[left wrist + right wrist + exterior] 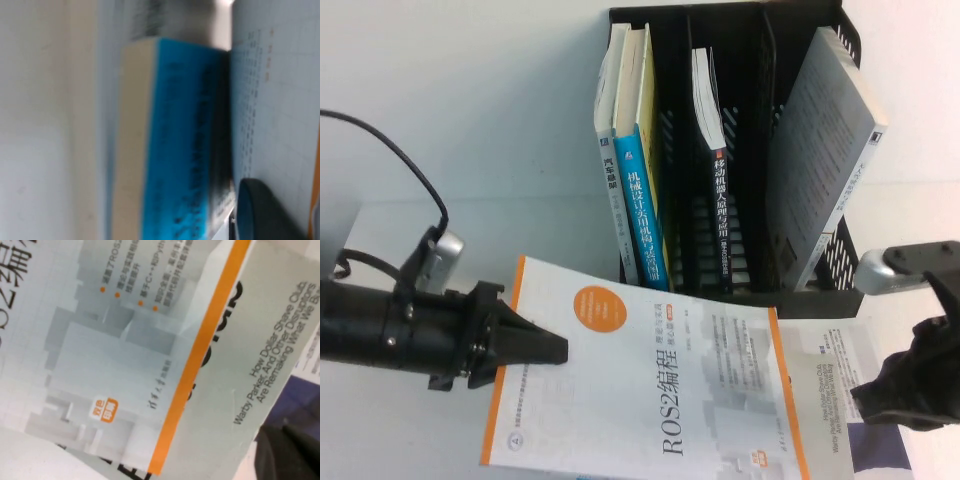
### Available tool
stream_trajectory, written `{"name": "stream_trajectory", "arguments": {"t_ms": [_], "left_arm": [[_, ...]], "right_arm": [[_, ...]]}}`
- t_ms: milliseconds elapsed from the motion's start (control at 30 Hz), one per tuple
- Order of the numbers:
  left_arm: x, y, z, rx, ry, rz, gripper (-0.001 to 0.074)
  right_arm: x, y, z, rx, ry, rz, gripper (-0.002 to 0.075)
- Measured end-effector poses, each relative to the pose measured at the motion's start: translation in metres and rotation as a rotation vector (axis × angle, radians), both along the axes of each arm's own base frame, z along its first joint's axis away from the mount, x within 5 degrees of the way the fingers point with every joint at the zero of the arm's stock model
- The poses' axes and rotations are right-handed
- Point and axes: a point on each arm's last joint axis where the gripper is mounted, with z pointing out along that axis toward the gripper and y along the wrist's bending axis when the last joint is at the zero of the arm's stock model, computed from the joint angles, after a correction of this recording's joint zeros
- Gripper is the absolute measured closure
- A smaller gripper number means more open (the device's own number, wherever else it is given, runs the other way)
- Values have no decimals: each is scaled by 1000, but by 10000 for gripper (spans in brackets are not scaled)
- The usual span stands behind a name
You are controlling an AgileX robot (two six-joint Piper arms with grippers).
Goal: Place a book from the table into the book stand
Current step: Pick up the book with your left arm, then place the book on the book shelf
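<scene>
A white book with orange trim, titled ROS2 (650, 385), is tilted and partly raised off the white table (420, 150) in the near middle of the scene. Its top edge faces the robot's left, and its long axis runs roughly from that side across toward the right.

The left gripper (545, 347) reaches in from the left and grips that orange-edged top end. Its dark fingers taper to a narrow point at the cover's edge, nearly together, and appear to pinch the book there, though the underside contact is hidden. This arm is clearly the nearer one to the book's top edge.

The right gripper (905, 385) hangs low at the right, fully closed and holding nothing, above a second grey-white book (840, 380) that lies partly under the ROS2 book.

The black book stand (750, 150) sits behind the ROS2 book, farther from the robot, with several books already upright or leaning in its slots. The book would have to rise onto its edge and travel away from the robot to enter.
</scene>
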Motion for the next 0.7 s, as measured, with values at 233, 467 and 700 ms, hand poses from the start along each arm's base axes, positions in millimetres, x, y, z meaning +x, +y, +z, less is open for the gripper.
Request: {"name": "stream_trajectory", "arguments": {"t_ms": [233, 467, 700], "left_arm": [[-28, -25, 116, 88, -278, -55, 631], [-46, -70, 233, 116, -571, -108, 631], [-6, -89, 274, 207, -621, -20, 632]], "right_arm": [[-16, -9, 32, 37, -128, -14, 729], [-19, -10, 37, 49, -142, -23, 729], [-22, -11, 38, 40, -128, -15, 729]]}}
